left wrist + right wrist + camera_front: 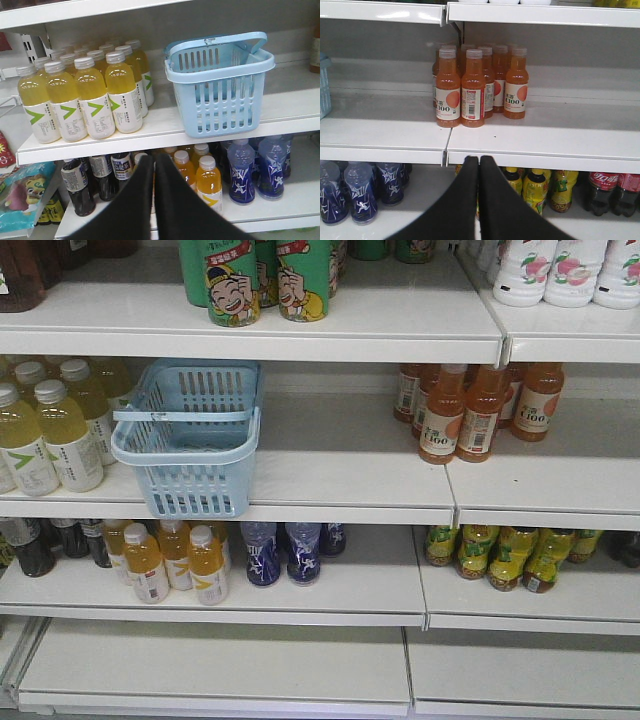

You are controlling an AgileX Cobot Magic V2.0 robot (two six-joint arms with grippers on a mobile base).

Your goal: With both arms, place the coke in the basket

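The pale blue basket (pixel 190 435) stands on the middle shelf, left of centre, with its handle raised. It also shows in the left wrist view (pixel 220 85), and its edge shows in the right wrist view (pixel 324 85). Two coke bottles (pixel 602 192) with red wraps stand on the lower shelf at the far right of the right wrist view. My left gripper (pixel 153 157) is shut and empty, in front of the lower shelf, below and left of the basket. My right gripper (pixel 479 160) is shut and empty, well left of the coke. Neither arm shows in the front view.
Pale yellow bottles (pixel 90 95) stand left of the basket. Orange juice bottles (pixel 475 85) stand on the middle shelf at the right. Below are dark tea bottles (pixel 80 180), orange drinks (pixel 207 182), blue bottles (pixel 255 167) and yellow-green bottles (pixel 535 187). Green cans (pixel 265 280) stand above.
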